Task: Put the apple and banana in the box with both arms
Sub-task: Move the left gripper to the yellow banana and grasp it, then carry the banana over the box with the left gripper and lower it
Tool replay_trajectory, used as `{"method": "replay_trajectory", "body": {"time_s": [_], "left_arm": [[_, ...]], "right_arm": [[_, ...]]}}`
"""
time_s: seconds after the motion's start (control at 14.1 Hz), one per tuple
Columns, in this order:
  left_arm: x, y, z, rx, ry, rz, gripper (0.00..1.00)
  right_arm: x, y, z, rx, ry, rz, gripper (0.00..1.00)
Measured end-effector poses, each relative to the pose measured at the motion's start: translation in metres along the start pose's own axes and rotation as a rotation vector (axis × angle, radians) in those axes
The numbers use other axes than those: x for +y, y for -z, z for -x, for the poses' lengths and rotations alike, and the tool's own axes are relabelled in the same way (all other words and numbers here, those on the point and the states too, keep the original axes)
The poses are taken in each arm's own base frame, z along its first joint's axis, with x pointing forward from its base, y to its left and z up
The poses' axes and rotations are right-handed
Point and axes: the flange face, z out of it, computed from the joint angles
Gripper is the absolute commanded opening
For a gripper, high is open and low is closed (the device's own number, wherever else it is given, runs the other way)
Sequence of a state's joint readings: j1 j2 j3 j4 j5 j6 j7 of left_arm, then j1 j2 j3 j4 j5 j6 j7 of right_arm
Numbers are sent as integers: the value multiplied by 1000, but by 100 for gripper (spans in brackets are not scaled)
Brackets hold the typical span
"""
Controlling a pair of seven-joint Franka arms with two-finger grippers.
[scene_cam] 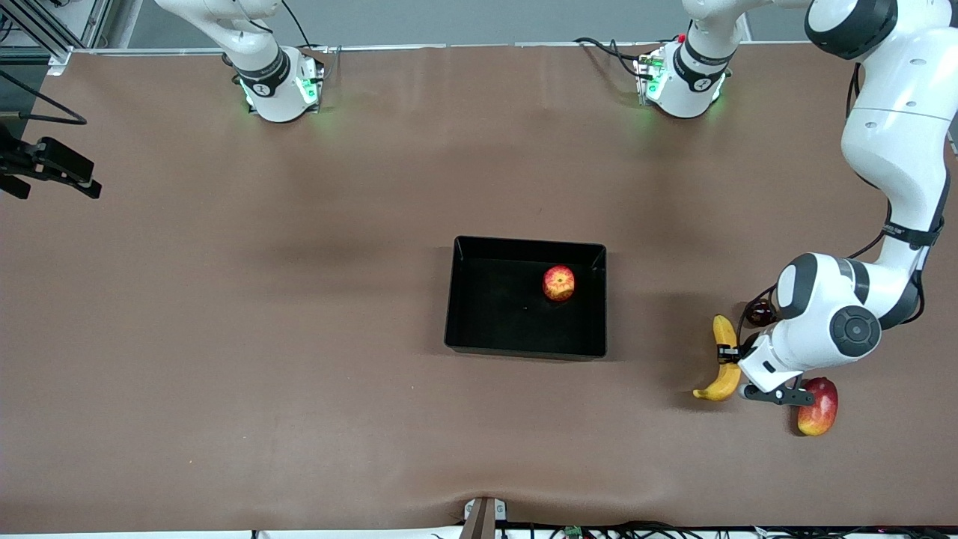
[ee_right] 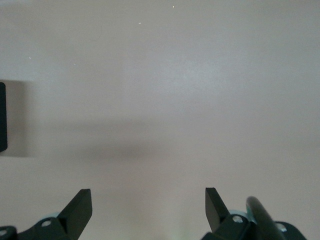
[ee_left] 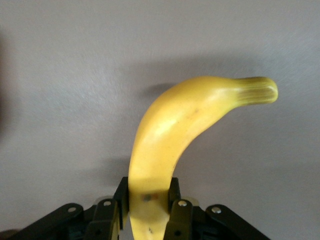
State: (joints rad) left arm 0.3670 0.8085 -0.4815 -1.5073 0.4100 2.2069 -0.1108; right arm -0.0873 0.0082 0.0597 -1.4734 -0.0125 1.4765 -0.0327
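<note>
The curved yellow banana (scene_cam: 724, 359), just off the table toward the left arm's end, is being pinched mid-length by the left gripper (scene_cam: 727, 352); a straight lift should be made. Farther off, the streaked red apple (scene_cam: 559, 283) is sitting in the shallow black plastic box (scene_cam: 524, 346). The right gripper (ee_right: 148, 206) is being held spread, waiting.

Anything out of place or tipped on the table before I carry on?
Nothing stands out. The apple sits intact in the box. The left gripper is shut on the banana, which is whole and just off the table. A mango-like fruit rests beside that arm. The right gripper waits open.
</note>
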Motion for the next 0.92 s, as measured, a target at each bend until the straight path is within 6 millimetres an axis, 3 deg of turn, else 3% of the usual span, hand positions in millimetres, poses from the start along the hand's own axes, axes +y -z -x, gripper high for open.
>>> {"method": "replay_trajectory", "body": {"time_s": [0.07,0.21,0.36,0.43,0.5,0.64,0.92], "left_arm": [[8,22,-3,9,-12,-4,0],[41,85,-3,23,-39,-19,0],[91,147,8,27,-30,-34,0],[121,168,16,21,-5,-34,0],[152,180,24,15,26,-27,0],[213,184,38,8,75,-14,0],[340,159,73,-25,107,-12,0]], "right_arm": [[-1,0,0,0,2,0,100],[-2,0,0,0,4,0,100],[-2,0,0,0,4,0,100],[-2,0,0,0,4,0,100],[-2,0,0,0,4,0,100],[-2,0,0,0,4,0,100],[-2,0,0,0,4,0,100]]}}
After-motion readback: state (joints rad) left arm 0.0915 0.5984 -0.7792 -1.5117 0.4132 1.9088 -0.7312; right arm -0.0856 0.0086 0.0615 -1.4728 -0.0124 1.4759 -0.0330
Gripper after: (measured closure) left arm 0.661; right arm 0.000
